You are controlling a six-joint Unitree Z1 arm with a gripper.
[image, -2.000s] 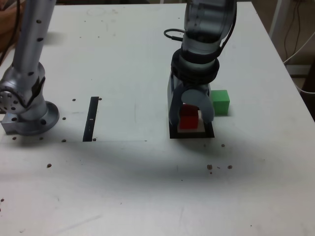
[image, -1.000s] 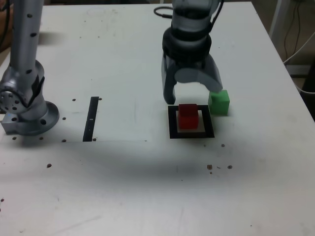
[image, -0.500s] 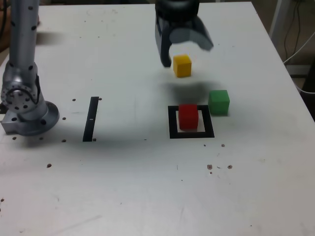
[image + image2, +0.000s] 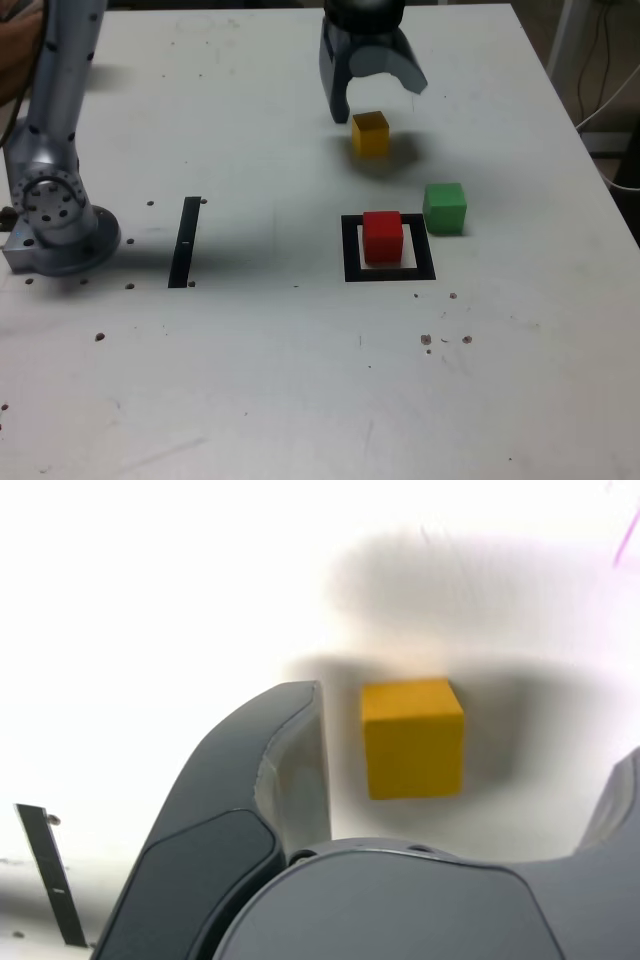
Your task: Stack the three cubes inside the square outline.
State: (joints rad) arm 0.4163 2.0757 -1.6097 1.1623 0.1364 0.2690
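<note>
So the white table point(image 4: 300, 380) is taking up pretty much everything, speckled with little dark spots, with a sliver of floor and some cables point(image 4: 600, 60) showing off its far corner on the exterior view's right. The gripper point(image 4: 372, 95) is hanging with its jaws spread wide and gripping nothing, right over the yellow cube point(image 4: 370, 133) sitting just under its fingertips. Nearer the camera than the gripper, the red cube point(image 4: 382, 236) is sitting inside the square outline point(image 4: 350, 255), the green cube point(image 4: 445, 208) is sitting just outside it toward the exterior view's right, and a thin black strip point(image 4: 186, 240) is lying well off to the left.
</note>
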